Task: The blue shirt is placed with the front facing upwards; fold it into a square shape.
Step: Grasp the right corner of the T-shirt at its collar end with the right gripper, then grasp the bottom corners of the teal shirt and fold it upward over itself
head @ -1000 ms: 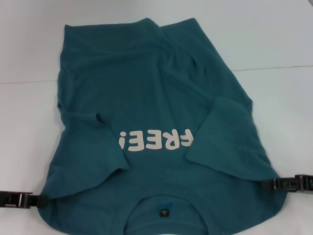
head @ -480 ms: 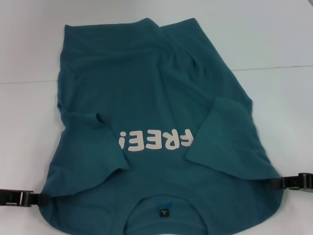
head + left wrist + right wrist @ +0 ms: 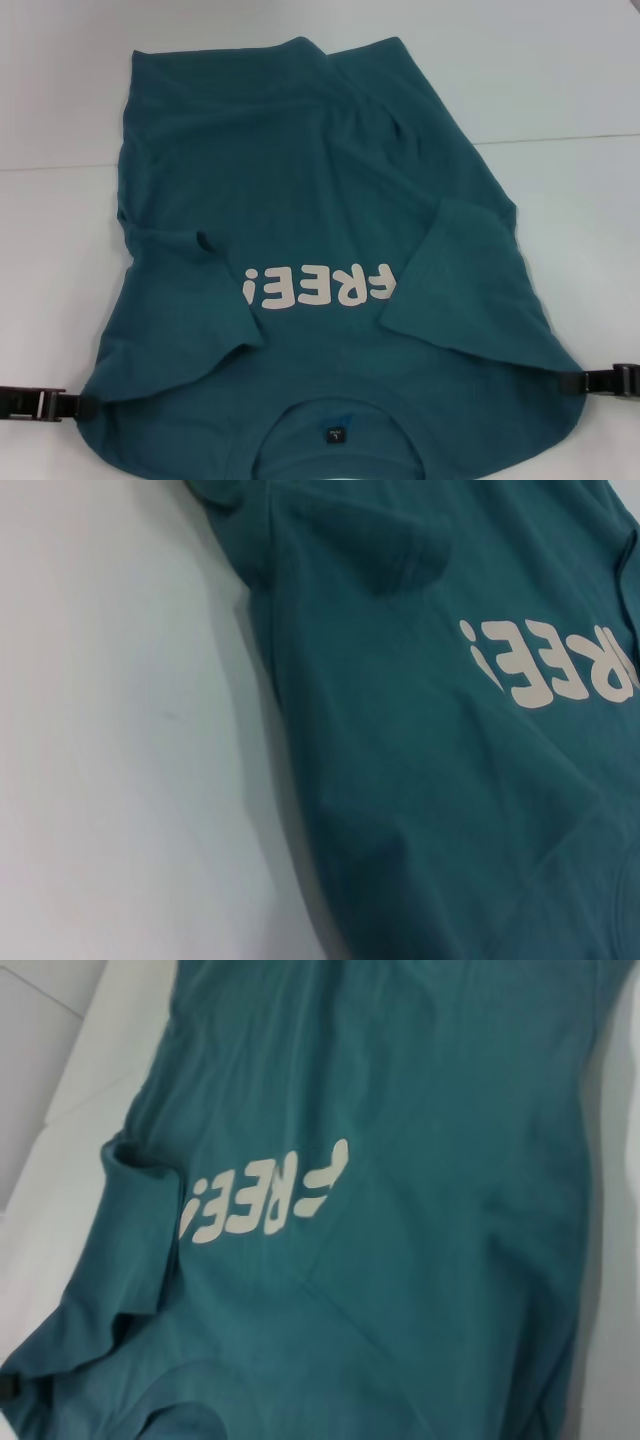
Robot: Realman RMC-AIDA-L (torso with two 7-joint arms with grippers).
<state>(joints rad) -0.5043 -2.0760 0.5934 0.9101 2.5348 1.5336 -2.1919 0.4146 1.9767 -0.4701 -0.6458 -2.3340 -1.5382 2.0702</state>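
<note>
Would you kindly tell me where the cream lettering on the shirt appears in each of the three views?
Head view: lettering at lower centre of the blue shirt.
Left wrist view: lettering at the right edge, partly cut off.
Right wrist view: lettering near the centre.
Shared landmark: the folded-in sleeve beside the exclamation mark.

Large soft cotton short-sleeved blue shirt [image 3: 320, 200]: dark teal-blue all over, plain, no pattern except pale cream "FREE!" lettering [image 3: 320, 287] on chest. Small dark navy neck label [image 3: 336, 435] inside collar. Smooth flat desk [image 3: 560, 90] w/ white surface, a thin grey seam line across. Left claw [image 3: 60, 406] & right claw [image 3: 575, 381]: both black, hard plastic/metal.
</note>
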